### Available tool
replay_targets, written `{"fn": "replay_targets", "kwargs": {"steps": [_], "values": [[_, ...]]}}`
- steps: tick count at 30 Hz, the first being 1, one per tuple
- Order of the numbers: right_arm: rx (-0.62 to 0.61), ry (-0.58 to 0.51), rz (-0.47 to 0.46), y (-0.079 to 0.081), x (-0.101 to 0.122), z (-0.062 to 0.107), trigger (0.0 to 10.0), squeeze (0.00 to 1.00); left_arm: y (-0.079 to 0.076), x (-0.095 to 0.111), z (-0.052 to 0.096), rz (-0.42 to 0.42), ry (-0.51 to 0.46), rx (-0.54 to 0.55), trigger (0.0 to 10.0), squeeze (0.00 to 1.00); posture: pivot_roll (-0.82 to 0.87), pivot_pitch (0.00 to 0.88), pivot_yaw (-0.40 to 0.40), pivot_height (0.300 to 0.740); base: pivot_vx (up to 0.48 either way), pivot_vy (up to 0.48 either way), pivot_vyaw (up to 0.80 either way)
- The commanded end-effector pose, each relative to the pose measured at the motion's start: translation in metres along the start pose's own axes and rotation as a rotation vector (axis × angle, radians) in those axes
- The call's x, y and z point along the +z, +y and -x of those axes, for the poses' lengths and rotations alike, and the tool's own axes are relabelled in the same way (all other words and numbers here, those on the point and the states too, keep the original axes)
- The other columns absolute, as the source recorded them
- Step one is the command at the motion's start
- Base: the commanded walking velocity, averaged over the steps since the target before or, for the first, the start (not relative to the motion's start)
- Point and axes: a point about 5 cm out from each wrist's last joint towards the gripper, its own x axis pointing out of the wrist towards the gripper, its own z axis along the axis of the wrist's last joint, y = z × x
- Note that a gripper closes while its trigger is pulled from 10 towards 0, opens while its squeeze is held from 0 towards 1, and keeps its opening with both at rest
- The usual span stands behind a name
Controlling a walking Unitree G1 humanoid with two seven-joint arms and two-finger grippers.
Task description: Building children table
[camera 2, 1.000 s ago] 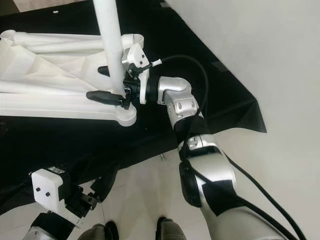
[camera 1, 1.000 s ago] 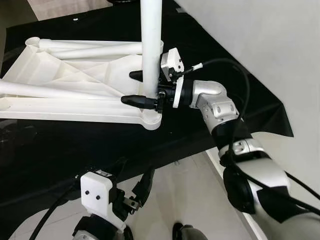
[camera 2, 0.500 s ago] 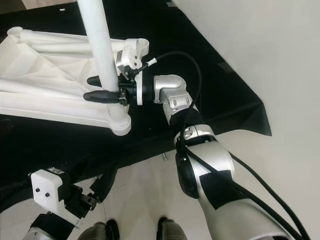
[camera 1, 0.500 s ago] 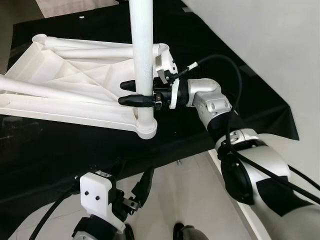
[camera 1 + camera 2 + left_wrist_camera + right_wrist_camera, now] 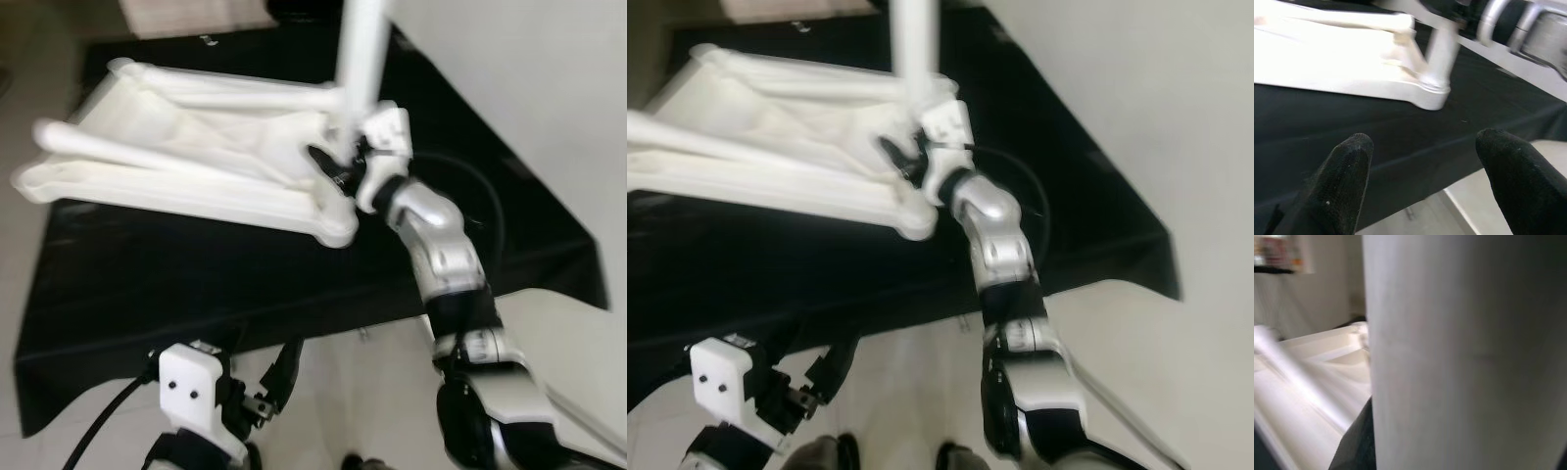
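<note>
A white plastic children's table (image 5: 186, 166) lies upside down on a black cloth (image 5: 147, 284). One white table leg (image 5: 361, 49) stands upright in the socket at its near right corner (image 5: 338, 227). My right gripper (image 5: 331, 166) is stretched forward and shut on the table leg just above the socket. In the right wrist view the leg (image 5: 1464, 357) sits right against the camera. My left gripper (image 5: 1422, 139) hangs low over the cloth's near edge. It is open, and nothing is between its black fingers (image 5: 1347, 171). The head views are blurred.
The black cloth covers a raised work table under the children's table and ends near my feet, where pale tile (image 5: 372, 392) begins. A white wall or panel (image 5: 519, 88) runs along the right side, close to my right arm (image 5: 446, 264).
The whole picture has shifted and blurred, so the camera has moved. My right arm now reaches straighter forward, still holding the leg. The left gripper has stayed low and open.
</note>
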Motion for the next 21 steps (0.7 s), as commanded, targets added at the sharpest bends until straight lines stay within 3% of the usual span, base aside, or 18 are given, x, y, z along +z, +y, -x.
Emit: {"fn": "replay_targets", "kwargs": {"steps": [1,2,6,7,8,10,11,12,13,15,16,17,20,21], "values": [[-0.149,0.249,0.017,-0.022,-0.051,0.015,0.0,0.00,0.001,0.000,0.000,-0.005,0.001,0.005,10.0,0.00,0.12,0.250,-0.051,0.740,0.000,0.000,0.00],[-0.149,0.249,0.017,-0.022,-0.051,0.015,0.0,0.00,0.001,0.000,0.000,-0.005,0.001,0.005,10.0,0.00,0.12,0.250,-0.051,0.740,0.000,0.000,0.00],[-0.128,0.144,-0.009,-0.011,-0.025,-0.020,0.0,0.00,0.001,-0.001,-0.003,-0.003,-0.001,-0.006,10.0,0.00,0.11,0.238,-0.049,0.740,0.000,0.000,0.00],[-0.128,0.144,-0.009,-0.011,-0.025,-0.020,0.0,0.00,0.001,-0.001,-0.003,-0.003,-0.001,-0.006,10.0,0.00,0.11,0.238,-0.049,0.740,0.000,0.000,0.00],[-0.112,0.125,-0.013,-0.007,-0.017,-0.025,3.1,0.00,0.001,-0.001,-0.004,-0.004,-0.004,-0.004,10.0,0.00,0.11,0.238,-0.053,0.740,0.000,0.000,0.00],[-0.102,0.116,-0.014,-0.004,-0.013,-0.028,3.1,0.00,0.001,-0.001,-0.004,-0.004,-0.005,-0.002,10.0,0.00,0.11,0.238,-0.053,0.740,0.000,0.000,0.00],[-0.089,0.112,-0.010,0.000,-0.010,-0.029,10.0,0.00,0.001,-0.001,-0.004,-0.004,-0.007,0.001,10.0,0.00,0.11,0.238,-0.054,0.740,0.000,0.000,0.00],[-0.019,0.089,-0.018,0.008,-0.005,-0.031,10.0,0.36,0.001,-0.001,-0.004,-0.004,-0.008,0.002,10.0,0.00,0.11,0.242,-0.054,0.740,0.000,0.000,0.00],[0.061,0.061,-0.049,0.015,0.000,-0.033,10.0,1.00,0.001,-0.001,-0.004,-0.003,-0.009,0.002,10.0,0.00,0.10,0.242,-0.056,0.740,0.000,0.000,0.00],[0.101,0.048,-0.070,0.021,0.006,-0.031,10.0,1.00,0.001,-0.001,-0.005,-0.002,-0.010,0.002,10.0,0.00,0.10,0.242,-0.056,0.740,0.000,0.000,0.00],[0.237,-0.024,-0.097,0.029,0.023,-0.032,10.0,1.00,0.000,-0.001,-0.005,0.000,-0.011,-0.001,10.0,0.00,0.10,0.243,-0.055,0.740,0.000,0.000,0.00],[0.295,-0.054,-0.094,0.030,0.030,-0.033,10.0,1.00,0.000,-0.001,-0.005,0.001,-0.011,-0.002,10.0,0.00,0.09,0.241,-0.057,0.740,0.000,0.000,0.00],[0.329,-0.071,-0.092,0.031,0.035,-0.034,10.0,1.00,0.000,-0.001,-0.005,0.001,-0.011,-0.002,10.0,0.00,0.09,0.241,-0.057,0.740,0.000,0.000,0.00],[0.560,-0.094,0.015,0.039,0.039,-0.031,10.0,0.21,0.000,-0.001,-0.005,0.002,-0.012,-0.003,10.0,0.00,0.09,0.241,-0.053,0.740,0.000,0.000,0.00]]}}
